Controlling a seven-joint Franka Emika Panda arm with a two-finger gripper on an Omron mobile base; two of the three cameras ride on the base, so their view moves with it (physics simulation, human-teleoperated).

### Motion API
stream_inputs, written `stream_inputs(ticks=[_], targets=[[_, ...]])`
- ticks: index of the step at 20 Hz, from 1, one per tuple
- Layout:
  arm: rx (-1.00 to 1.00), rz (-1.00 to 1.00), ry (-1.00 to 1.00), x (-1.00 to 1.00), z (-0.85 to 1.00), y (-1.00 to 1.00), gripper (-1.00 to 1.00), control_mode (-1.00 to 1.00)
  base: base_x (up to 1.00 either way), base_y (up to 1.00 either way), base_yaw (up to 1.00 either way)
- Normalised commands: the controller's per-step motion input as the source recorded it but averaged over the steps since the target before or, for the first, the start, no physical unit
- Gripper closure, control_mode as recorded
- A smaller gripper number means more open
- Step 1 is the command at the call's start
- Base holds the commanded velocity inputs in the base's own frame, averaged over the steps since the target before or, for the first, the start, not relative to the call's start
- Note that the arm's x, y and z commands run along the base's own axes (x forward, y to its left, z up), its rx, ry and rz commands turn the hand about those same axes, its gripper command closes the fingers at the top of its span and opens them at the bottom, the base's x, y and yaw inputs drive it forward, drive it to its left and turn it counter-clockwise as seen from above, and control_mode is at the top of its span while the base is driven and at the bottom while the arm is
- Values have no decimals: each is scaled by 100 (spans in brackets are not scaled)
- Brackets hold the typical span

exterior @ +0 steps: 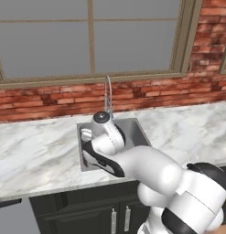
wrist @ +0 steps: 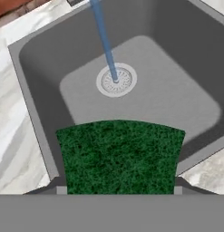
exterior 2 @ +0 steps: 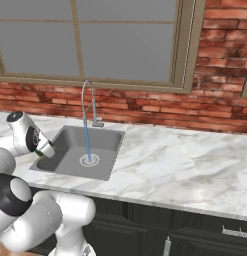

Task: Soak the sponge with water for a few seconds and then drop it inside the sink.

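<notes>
One sponge [wrist: 120, 156] sits nearest in the hand view, its dark green scouring face broad across the bottom of the picture, pinched at both ends between the fingers of the gripper [wrist: 120, 189], whose jaws are spread wide around it. The sponge hangs above the near rim of the sink [wrist: 36, 104], over the basin's near edge and short of the drain [wrist: 116, 80]. It does not touch the water [wrist: 105, 43], which falls as a thin blue stream straight onto the drain in the middle of the grey basin floor.

From the right base view, a small patch of the green sponge [exterior 2: 40, 153] peeks out under the white hand at the left rim of the sink [exterior 2: 107, 160], well apart from the stream of water [exterior 2: 87, 140]. The stream runs down from the slim silver gooseneck tap [exterior 2: 87, 102], which stands on the white marble counter [exterior 2: 185, 165] just behind the basin.

In the left base view the white arm [exterior: 132, 160] reaches forward and covers most of the basin, with the tap [exterior: 108, 96] rising just beyond the wrist. Behind the counter runs a red brick wall [exterior 2: 220, 107], and above it a window [exterior 2: 95, 40] with a tan frame. Dark cabinet doors [exterior: 87, 212] lie below the counter's front edge.
</notes>
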Motion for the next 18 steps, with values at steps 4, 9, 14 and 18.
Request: stream_inputs(ticks=[4, 9, 14, 18], targets=[[0, -22, 0, 24, 0, -24, 100, -100, 0, 0, 0], [0, -21, 0, 19, -1, -26, 100, -100, 0, 0, 0], [0, -21, -3, 19, -8, -26, 100, -100, 0, 0, 0], [-3, -21, -3, 24, -4, -23, 100, -100, 0, 0, 0]])
